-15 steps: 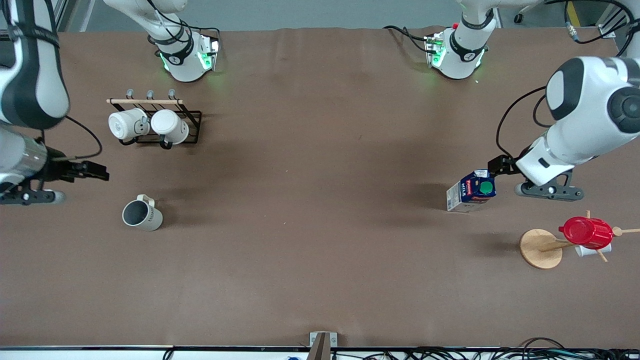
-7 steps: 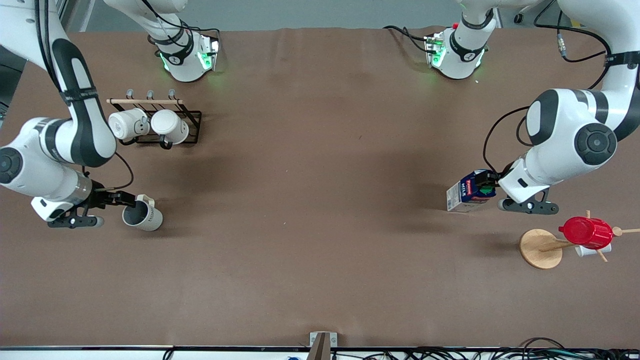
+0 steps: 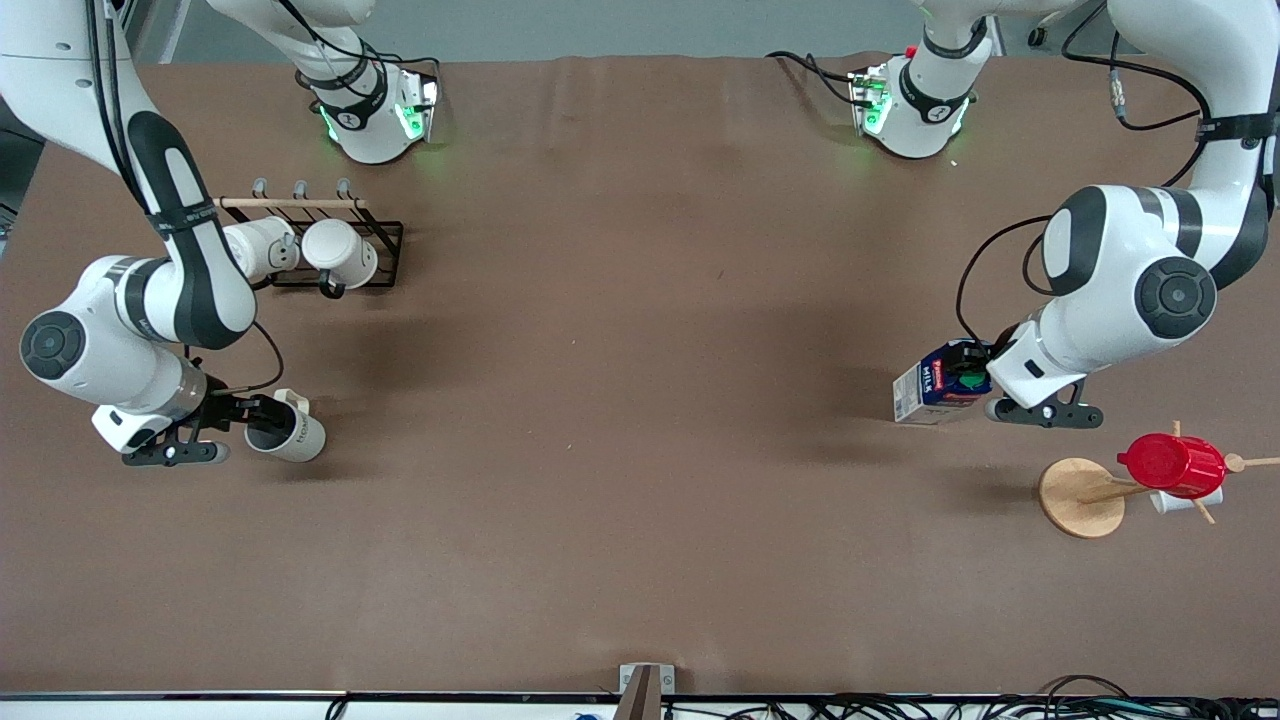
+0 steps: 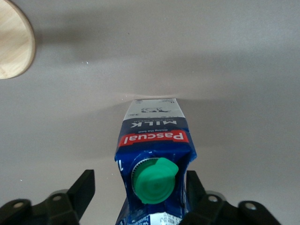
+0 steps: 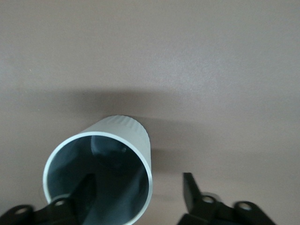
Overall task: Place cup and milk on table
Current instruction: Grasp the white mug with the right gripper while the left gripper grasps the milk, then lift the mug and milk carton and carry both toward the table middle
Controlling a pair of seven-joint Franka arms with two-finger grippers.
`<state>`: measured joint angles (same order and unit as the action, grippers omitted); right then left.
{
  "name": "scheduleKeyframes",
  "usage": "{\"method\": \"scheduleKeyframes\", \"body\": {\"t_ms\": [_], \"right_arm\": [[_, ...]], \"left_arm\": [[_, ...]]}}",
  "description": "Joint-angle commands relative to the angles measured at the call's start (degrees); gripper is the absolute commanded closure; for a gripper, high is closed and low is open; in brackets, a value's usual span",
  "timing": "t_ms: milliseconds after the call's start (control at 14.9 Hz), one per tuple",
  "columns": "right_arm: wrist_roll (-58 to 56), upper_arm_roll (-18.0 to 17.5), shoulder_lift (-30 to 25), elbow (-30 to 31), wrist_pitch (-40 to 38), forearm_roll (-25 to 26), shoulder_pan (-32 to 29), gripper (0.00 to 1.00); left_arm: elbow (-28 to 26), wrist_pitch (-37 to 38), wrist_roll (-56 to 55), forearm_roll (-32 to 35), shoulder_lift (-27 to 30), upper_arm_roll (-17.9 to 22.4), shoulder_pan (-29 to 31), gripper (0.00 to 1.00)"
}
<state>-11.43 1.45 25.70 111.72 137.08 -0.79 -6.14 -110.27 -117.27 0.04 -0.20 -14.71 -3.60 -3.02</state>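
The off-white cup (image 3: 293, 436) stands upright on the brown table (image 3: 640, 450) toward the right arm's end, its dark mouth facing my right gripper (image 3: 256, 412). In the right wrist view the right gripper (image 5: 138, 192) is open and straddles the cup's (image 5: 123, 133) rim wall, one finger inside the mouth and one outside. The blue and white milk (image 3: 935, 385) carton stands toward the left arm's end. My left gripper (image 3: 975, 378) is open around its gabled top. In the left wrist view the left gripper's (image 4: 140, 187) fingers flank the milk's (image 4: 152, 136) green cap.
A black wire rack (image 3: 385, 235) with two plain white mugs (image 3: 335, 252) stands farther from the front camera than the cup. A wooden mug tree (image 3: 1080, 497) carrying a shiny red cup (image 3: 1172, 464) stands nearer the camera than the milk; its base shows in the left wrist view (image 4: 11, 44).
My right gripper has come down to the cup and slid one finger into its mouth. My left gripper has moved in over the milk's top. Cup and milk have not moved.
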Motion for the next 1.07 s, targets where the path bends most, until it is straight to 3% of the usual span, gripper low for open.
{"method": "scheduleKeyframes", "body": {"t_ms": [0, 67, 134, 201, 268, 336, 537, 671, 805, 1007], "right_arm": [[-1.0, -0.3, 0.1, 1.0, 1.9, -0.3, -0.3, 0.33], [-0.9, -0.3, 0.9, 1.0, 2.8, -0.3, -0.2, 0.41], [-0.7, -0.3, 1.2, 1.0, 2.8, -0.3, 0.0, 0.58], [-0.3, -0.3, 1.1, 0.9, 2.3, -0.3, -0.1, 0.8], [-0.1, -0.3, 1.1, 0.8, 2.4, -0.3, -0.3, 0.94], [0.1, -0.4, 1.1, 0.7, 2.3, -0.4, -0.7, 0.99], [3.8, -0.5, 0.6, 0.1, -0.2, -0.4, 0.0, 1.0], [8.2, -0.7, -1.3, -3.9, -10.1, -0.4, 2.2, 1.0], [14.1, -0.7, -3.0, -7.0, -18.0, -0.4, 5.9, 1.0], [30.4, -0.6, -5.7, -7.4, -21.1, -0.4, 14.9, 1.0]], "left_arm": [[-0.6, -1.4, -0.2, -1.1, -0.3, 0.0, -0.1, 0.28], [-0.6, -1.4, -0.2, -1.2, -0.3, 0.0, -0.1, 0.34], [-0.6, -1.4, -0.2, -1.2, -0.4, 0.0, -0.2, 0.36], [-0.6, -1.4, -0.2, -1.2, -0.5, 0.0, -0.3, 0.38], [-0.5, -1.4, -0.2, -1.1, -0.5, -0.1, -0.3, 0.41], [-0.4, -1.2, -0.3, -1.1, -0.4, -0.1, -0.3, 0.46], [0.4, -0.7, -1.2, -1.1, -0.4, -0.1, -0.5, 0.57], [0.8, -0.6, -2.4, -1.1, -0.1, -0.4, -0.7, 0.61], [2.6, -0.2, -3.2, -1.1, -0.1, -1.1, -0.6, 0.62], [6.7, 4.4, -5.3, -1.1, -0.4, -1.1, -1.5, 0.62]]}}
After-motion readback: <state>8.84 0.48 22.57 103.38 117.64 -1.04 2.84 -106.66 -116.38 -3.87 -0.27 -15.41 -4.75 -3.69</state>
